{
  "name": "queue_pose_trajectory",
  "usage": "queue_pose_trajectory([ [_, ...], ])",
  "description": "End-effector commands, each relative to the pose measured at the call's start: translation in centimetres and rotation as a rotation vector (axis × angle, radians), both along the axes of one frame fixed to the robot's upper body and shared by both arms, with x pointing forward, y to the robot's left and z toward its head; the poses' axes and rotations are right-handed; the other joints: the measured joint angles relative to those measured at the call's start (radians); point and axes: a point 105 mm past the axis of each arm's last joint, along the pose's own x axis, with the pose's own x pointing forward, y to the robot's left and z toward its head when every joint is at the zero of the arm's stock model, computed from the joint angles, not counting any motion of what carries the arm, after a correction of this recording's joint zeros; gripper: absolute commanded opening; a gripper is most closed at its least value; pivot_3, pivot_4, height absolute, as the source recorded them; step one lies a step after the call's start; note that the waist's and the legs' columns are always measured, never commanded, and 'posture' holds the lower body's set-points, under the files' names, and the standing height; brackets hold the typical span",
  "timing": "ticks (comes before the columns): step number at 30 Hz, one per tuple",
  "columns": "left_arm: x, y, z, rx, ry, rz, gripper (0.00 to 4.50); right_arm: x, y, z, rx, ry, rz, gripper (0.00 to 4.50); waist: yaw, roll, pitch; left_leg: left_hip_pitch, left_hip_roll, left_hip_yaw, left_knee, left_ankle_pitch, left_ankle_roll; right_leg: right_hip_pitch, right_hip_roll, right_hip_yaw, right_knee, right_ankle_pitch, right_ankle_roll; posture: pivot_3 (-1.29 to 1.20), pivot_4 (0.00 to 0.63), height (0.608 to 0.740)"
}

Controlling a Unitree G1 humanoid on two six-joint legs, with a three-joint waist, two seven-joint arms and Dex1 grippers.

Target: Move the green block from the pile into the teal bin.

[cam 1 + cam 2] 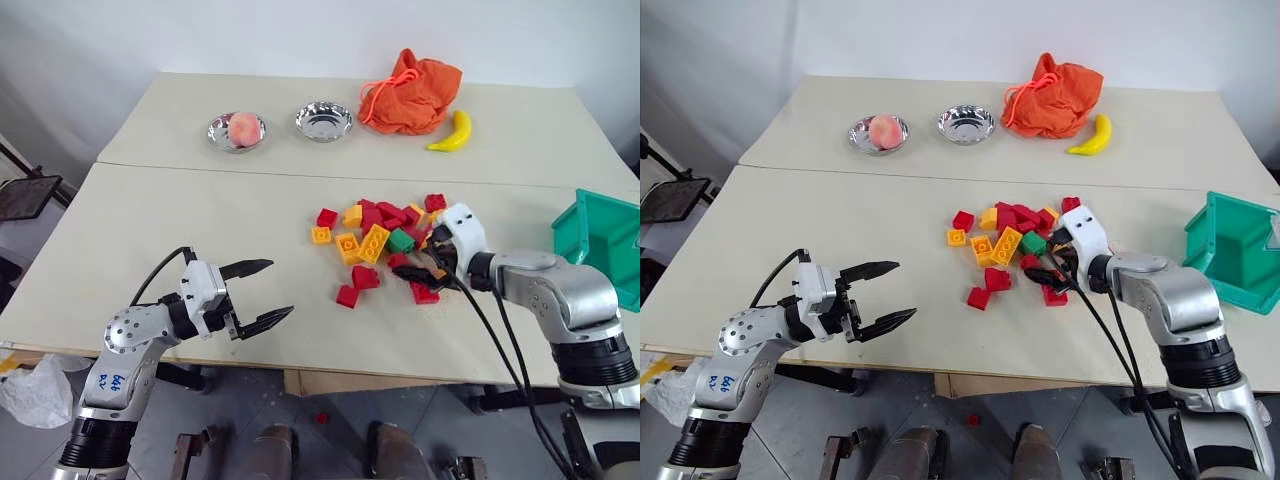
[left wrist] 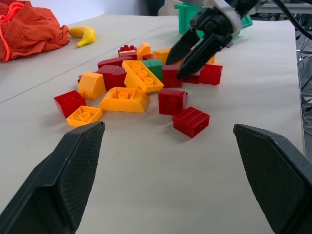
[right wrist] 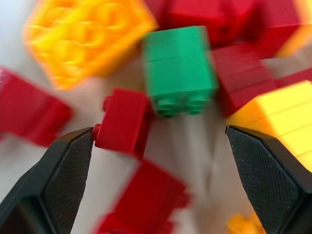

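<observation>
- Toward the right half of the surface [image 1: 200,215], nearer its front edge than its back, the green block [image 1: 402,240] is sitting inside the pile [image 1: 375,240], hemmed in by red and yellow-orange bricks and lying just beside the long yellow brick [image 1: 372,243].
- The block is looking like hard, light moulded plastic: stiff enough to take a firm squeeze, smooth enough on its flat sides to slip if pinched off-centre, and not fragile.
- The best hold is appearing to be across its two flat opposite side walls, with the studded face left free; a small red brick [image 3: 122,122] is lying right against one side and may be getting in the way of one finger.
- The right pincer [image 1: 425,272] is reaching in from the right edge of the surface, angling downward and toward the pile, its fingers spread wide and gripping nothing; in the right wrist view the green block is lying ahead, roughly centred between the two pads, not yet between them.
- The left pincer [image 1: 258,295] is hovering level over the bare front-left part of the surface, fingers apart and empty, well apart from the pile.
- The teal bin [image 1: 600,240] is waiting at the right edge of the surface, beyond the right arm.
</observation>
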Motion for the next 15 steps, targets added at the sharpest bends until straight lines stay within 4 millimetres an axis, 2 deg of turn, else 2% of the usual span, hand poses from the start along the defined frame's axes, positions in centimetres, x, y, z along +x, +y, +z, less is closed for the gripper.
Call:
queue_pose_trajectory([
  [1,-0.1,-0.4,0.7,0.001,-0.04,-0.011,4.5,1.1,-0.2,1.3,-0.005,-0.09,-0.007,4.46,0.0,0.0,0.0,0.0,0.0,0.0,0.0,0.0,0.0,0.0,0.0,0.0,0.0,0.0,0.0,0.0,0.15,0.74],
  [10,0.0,-0.4,0.7,0.004,-0.037,-0.011,4.5,2.8,2.1,2.7,0.092,-0.147,0.028,4.46,-0.021,0.0,0.0,0.0,0.0,0.0,0.0,0.0,0.0,0.0,0.0,0.0,0.001,0.0,0.0,0.0,0.15,0.74],
  [15,0.1,-0.5,0.8,0.004,-0.038,-0.013,4.5,3.5,2.4,2.9,0.065,-0.14,0.056,4.46,-0.023,0.0,0.0,0.0,0.0,0.0,0.0,0.0,0.0,0.0,0.0,0.0,0.001,0.0,0.0,0.0,0.15,0.74],
])
